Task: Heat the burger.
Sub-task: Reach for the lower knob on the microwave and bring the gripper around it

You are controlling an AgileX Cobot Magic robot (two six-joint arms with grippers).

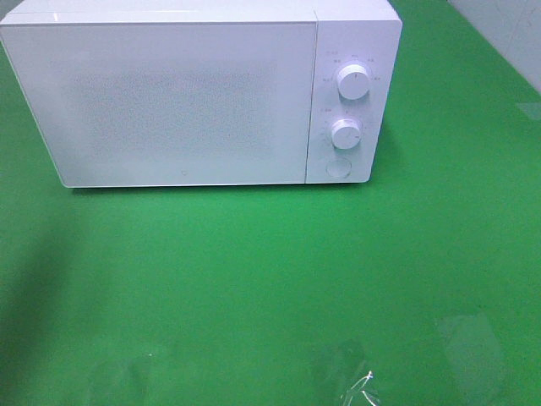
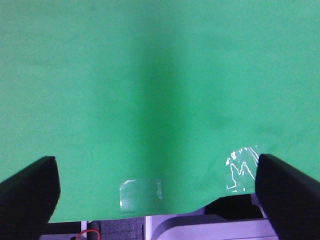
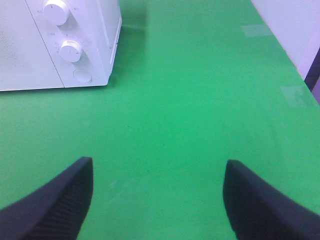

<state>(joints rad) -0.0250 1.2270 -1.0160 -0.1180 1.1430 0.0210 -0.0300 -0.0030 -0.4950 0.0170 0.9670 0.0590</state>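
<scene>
The burger is out of view in every frame. A white microwave (image 1: 194, 93) stands at the back of the green table with its door shut, and its side with two dials shows again as the microwave (image 3: 60, 45) in the right wrist view. My left gripper (image 2: 157, 192) is open over bare green cloth near the table's front edge, nothing between its fingers (image 2: 30, 192). My right gripper (image 3: 157, 197) is also open and empty, facing the cloth to the right of the microwave. Neither gripper appears in the high view.
The microwave has two round dials (image 1: 352, 82) and a round button (image 1: 340, 167) on its right panel. Patches of clear tape (image 1: 355, 385) lie on the green cloth (image 1: 270, 279) near the front edge. A pale wall (image 3: 292, 25) borders the table on the right.
</scene>
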